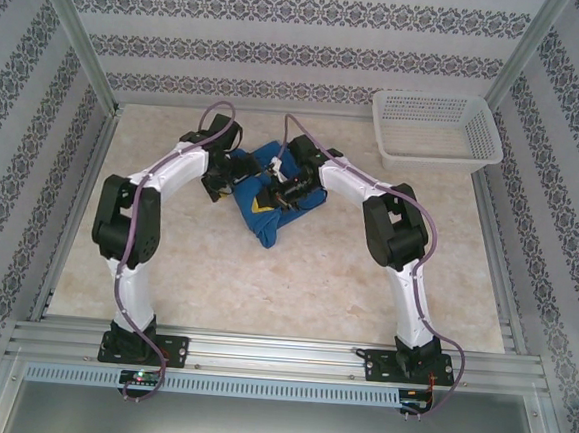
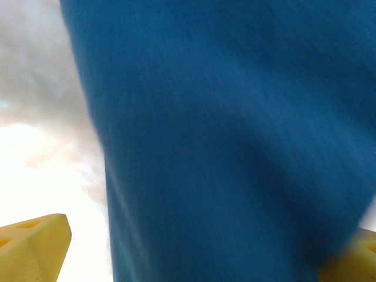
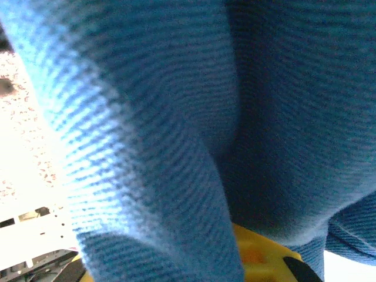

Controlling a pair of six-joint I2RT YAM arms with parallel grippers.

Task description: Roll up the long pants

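The long pants lie bunched in a deep-blue heap at the middle of the table, a bit of my right gripper's yellow finger showing on them. Both arms bend inward over the heap. My left gripper sits at its left edge; in the left wrist view its yellow fingers stand far apart, open, with the blue cloth spread between them. My right gripper rests on the top of the heap. Folds of the pants drape over its yellow finger, and it is shut on the cloth.
A white plastic basket stands at the back right corner of the beige table. Patterned walls and metal posts close in the back and sides. A metal rail runs along the near edge by the arm bases.
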